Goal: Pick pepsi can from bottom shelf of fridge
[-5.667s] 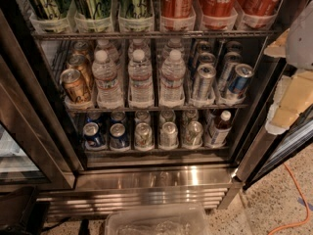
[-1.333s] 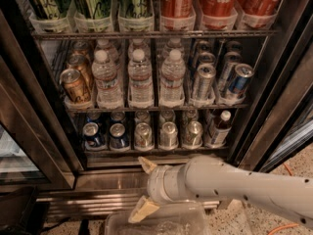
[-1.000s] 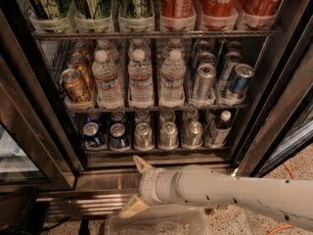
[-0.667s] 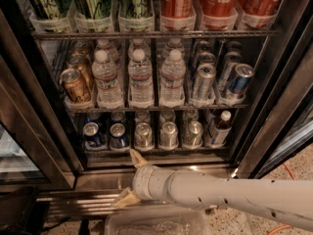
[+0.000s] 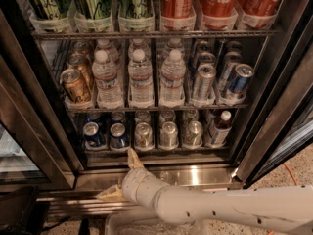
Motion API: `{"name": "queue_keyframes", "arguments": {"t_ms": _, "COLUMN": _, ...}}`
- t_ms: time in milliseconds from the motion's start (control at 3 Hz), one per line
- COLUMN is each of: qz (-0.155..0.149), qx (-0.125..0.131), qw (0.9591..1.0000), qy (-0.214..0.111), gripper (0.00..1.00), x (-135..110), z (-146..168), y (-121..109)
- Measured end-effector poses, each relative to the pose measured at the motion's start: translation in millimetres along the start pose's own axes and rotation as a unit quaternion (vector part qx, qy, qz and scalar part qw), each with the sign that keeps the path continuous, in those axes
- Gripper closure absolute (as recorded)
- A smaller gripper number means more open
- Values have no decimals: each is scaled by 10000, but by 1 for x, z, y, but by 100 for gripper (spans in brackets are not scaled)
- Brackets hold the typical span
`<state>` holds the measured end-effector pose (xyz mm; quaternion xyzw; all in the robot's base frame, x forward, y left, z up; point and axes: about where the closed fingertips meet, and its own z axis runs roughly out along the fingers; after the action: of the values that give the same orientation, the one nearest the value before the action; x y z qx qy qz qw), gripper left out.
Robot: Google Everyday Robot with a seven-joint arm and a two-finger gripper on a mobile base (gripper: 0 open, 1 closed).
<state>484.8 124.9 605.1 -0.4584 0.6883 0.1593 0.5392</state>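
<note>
**Gripper [image 5: 122,176] hovering wide open, holding nothing, low centre-left under the bottom shelf [image 5: 161,150].**
Likely hazard: spread fingers [image 5: 133,158] clipping the silver can [image 5: 143,135] crowding the pepsi can [image 5: 119,135], toppling both.

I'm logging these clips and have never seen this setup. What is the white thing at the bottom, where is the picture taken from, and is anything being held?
One camera looks into a drinks fridge from the front and slightly above; its mount cannot be told. The white tube is a robot arm. Its gripper sits by the steel sill, just below the bottom shelf, jaws spread open, holding nothing. That shelf carries two dark-blue cans at left, three silver cans and a small bottle. Water bottles stand above.
</note>
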Motion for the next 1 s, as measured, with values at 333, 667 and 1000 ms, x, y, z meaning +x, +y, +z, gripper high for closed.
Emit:
{"name": "queue_keyframes", "arguments": {"t_ms": 333, "qz": 320, "qx": 516, "qw": 9981, "qy": -66, "gripper": 0, "x": -1, "z": -7, "y": 1}}
{"name": "queue_keyframes", "arguments": {"t_ms": 667, "qz": 520, "qx": 1093, "qw": 9926, "qy": -95, "gripper": 0, "x": 3, "z": -14, "y": -8}}
{"name": "queue_keyframes", "arguments": {"t_ms": 1000, "qz": 683, "qx": 1755, "qw": 9820, "qy": -133, "gripper": 0, "x": 10, "z": -24, "y": -35}}
